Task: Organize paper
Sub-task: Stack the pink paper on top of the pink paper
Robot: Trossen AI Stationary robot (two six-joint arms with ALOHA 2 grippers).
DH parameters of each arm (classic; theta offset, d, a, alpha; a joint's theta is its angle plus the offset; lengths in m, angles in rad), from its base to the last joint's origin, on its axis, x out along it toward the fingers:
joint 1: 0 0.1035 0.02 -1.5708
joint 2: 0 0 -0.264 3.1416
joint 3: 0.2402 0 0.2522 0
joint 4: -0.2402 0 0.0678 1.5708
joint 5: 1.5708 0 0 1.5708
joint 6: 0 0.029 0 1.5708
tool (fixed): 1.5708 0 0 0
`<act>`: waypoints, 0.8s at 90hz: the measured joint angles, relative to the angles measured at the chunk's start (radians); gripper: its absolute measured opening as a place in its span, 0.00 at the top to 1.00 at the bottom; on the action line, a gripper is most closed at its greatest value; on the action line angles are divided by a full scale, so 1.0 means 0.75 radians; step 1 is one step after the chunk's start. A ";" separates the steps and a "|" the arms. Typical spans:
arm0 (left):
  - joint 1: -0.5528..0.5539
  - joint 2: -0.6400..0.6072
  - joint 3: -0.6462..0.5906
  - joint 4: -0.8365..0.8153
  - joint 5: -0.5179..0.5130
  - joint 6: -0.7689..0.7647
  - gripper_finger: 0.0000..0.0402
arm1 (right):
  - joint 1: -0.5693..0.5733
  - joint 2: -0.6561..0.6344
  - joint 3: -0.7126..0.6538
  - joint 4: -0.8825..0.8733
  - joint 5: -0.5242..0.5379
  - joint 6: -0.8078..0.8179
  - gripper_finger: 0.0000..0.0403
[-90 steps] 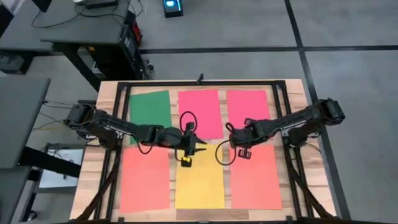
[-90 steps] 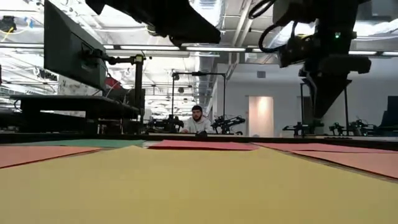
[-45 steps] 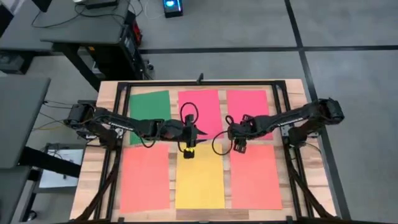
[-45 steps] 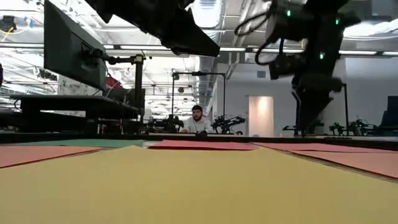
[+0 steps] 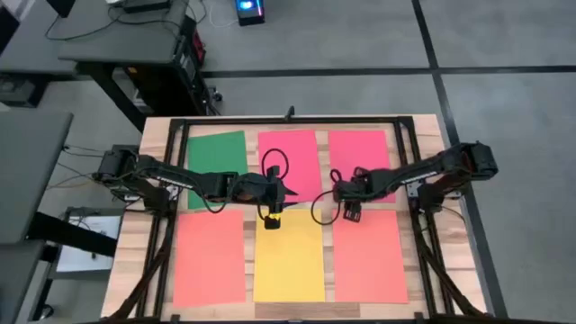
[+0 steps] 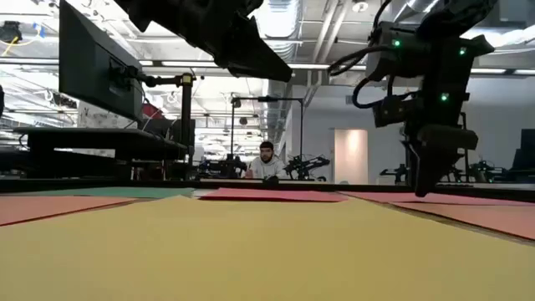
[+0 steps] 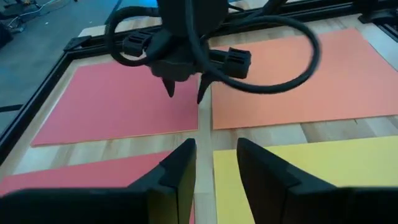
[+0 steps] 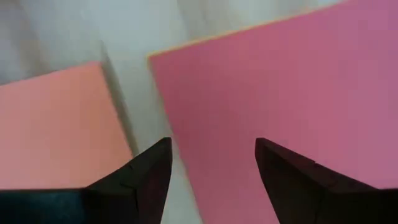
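The left arm [image 5: 193, 184] hides the green sheet's [image 5: 216, 153] near edge in the high view.

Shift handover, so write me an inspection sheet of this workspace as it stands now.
Surface: wooden table with a black frame.
Job's things: six paper sheets laid flat in two rows, apart; green sheet, two pink-red sheets, yellow sheet between two orange sheets.
Clutter: nothing seen.
Grippers: left gripper open, over the yellow sheet's far edge; right gripper open, above the gap between pink-red and orange sheets.
Cables: black loops at both wrists.
Surroundings: desks, a monitor, a seated person behind the table.
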 joint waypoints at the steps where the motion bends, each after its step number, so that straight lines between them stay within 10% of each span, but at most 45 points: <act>1: 0.000 0.000 0.000 0.000 0.000 0.000 0.75 | 0.001 0.000 0.000 0.005 0.000 -0.005 0.46; 72: 0.017 0.000 -0.001 -0.037 0.004 -0.030 0.75 | 0.012 0.186 0.017 0.065 0.001 -0.064 0.46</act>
